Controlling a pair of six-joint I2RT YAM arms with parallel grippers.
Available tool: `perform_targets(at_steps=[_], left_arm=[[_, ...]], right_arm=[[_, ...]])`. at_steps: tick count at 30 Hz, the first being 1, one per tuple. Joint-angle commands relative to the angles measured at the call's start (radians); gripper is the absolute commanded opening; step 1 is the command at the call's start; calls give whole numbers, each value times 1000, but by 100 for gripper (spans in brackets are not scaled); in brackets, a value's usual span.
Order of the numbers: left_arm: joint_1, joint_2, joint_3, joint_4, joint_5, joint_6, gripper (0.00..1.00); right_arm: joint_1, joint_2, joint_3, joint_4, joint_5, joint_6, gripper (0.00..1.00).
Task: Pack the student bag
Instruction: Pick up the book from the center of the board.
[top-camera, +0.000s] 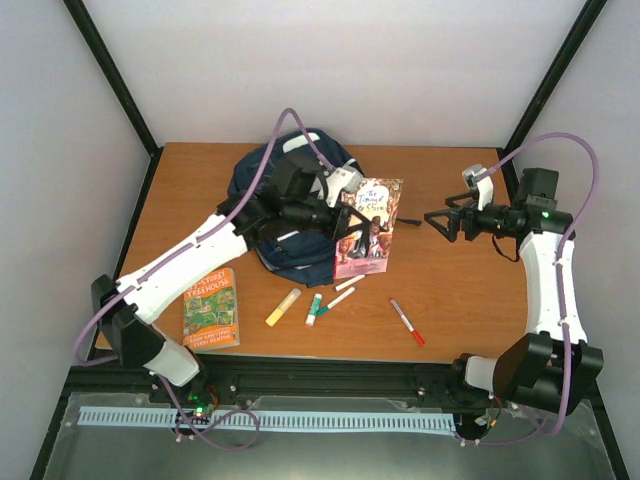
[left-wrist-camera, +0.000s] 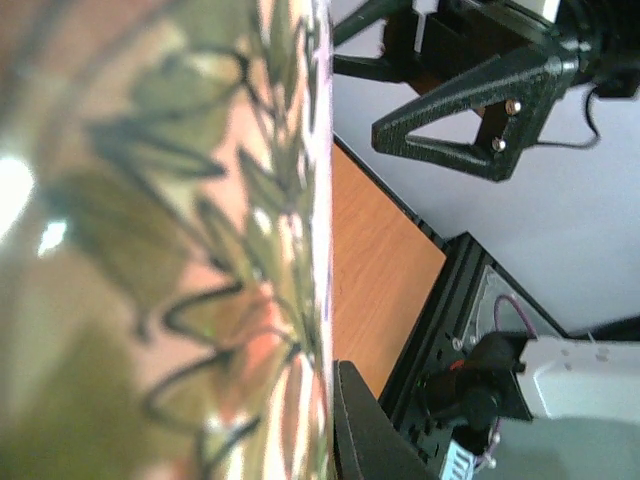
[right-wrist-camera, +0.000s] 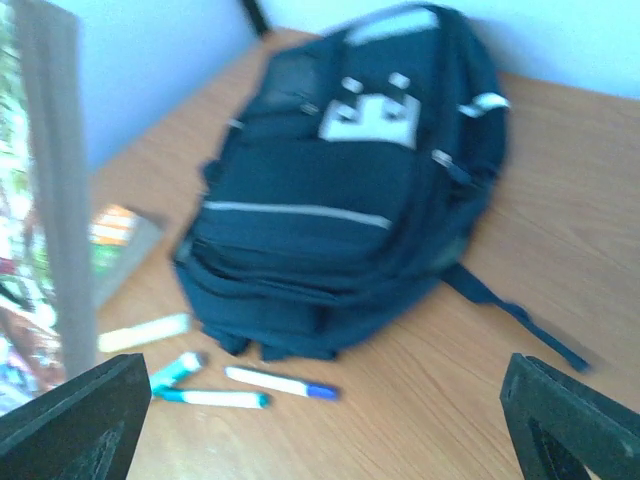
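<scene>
At about eleven o'clock from the middle of the table (top-camera: 470, 290), the student bag (top-camera: 298, 256) is laid flat with its front side up. It is seen as a bulky navy-blue fabric pack. Thin white stripes are carried across the front pocket, a white patch is set nearer the top, and dark straps trail from one side. Its far edge is close to the table's back edge. Whether the main opening is unzipped cannot be told.

At the bag's three o'clock edge a pink picture book (top-camera: 370, 228) is pinched by the left gripper (top-camera: 347, 197), whose fingers are pressed together on it. The book is raised at a tilt in the air, clear of the bag. The right gripper (top-camera: 440, 222) is held at three o'clock of that book, apart from it, jaws spread wide with nothing between them.

At six o'clock of the bag a yellow highlighter (top-camera: 282, 307), green-capped markers (top-camera: 314, 309) and a red marker (top-camera: 407, 322) are scattered near the front edge. A treehouse book (top-camera: 211, 308) lies at seven o'clock. Open wood is left at four o'clock of the bag, over the table's right half.
</scene>
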Motion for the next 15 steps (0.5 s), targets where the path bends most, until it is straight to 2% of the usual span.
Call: perform_targets(at_steps=[1, 3, 5, 10, 15], left_arm=[[25, -57, 55, -128, 138, 192, 1], [45, -84, 39, -127, 165, 202, 1], [75, -115, 2, -93, 218, 203, 1], [138, -173, -80, 10, 391, 181, 1], [142, -185, -97, 40, 471, 202, 1]], right_arm=[[47, 29, 63, -56, -390, -45, 97], [103, 46, 97, -177, -459, -163, 95], [155, 45, 102, -217, -513, -235, 95], [271, 28, 39, -41, -481, -86, 97], [398, 53, 62, -40, -465, -78, 97]])
